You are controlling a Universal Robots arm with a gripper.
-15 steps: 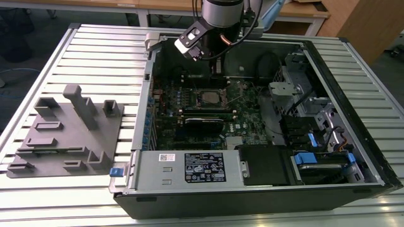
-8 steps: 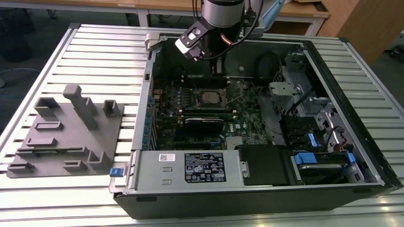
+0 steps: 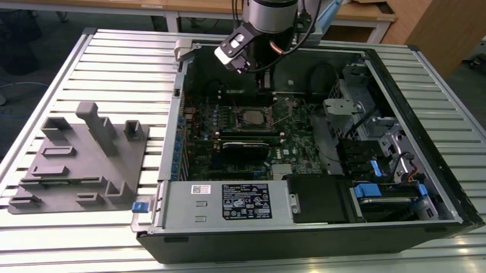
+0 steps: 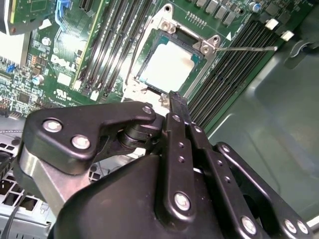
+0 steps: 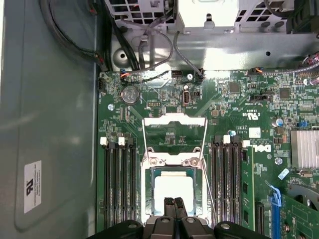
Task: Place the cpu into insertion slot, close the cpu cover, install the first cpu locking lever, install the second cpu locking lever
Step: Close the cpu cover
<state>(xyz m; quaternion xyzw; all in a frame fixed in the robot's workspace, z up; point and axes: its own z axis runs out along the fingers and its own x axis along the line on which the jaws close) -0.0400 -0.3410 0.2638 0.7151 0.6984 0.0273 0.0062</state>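
1. Ribbed aluminium table [image 3: 114,62] fills the exterior view, carrying an open black computer case [image 3: 304,242] and a grey moulded plastic fixture [image 3: 76,159]. Both wrist views show the green circuit board [image 5: 239,134] inside the case close up.
2. Wooden desks [image 3: 205,7] stand behind the table.
3. A small flat square cpu with a pale metallic top [image 5: 172,189] lies seated in the square silver-rimmed insertion slot [image 5: 172,160].
4. A thin silvery cpu cover frame [image 5: 174,121] stands swung open beyond the slot, with thin wire levers [image 5: 205,144] unlatched alongside it.
5. A black two-finger gripper [image 5: 174,203] has its fingers pressed together, clamping nothing. The tips hover in the air above the slot and the cpu, not touching them.
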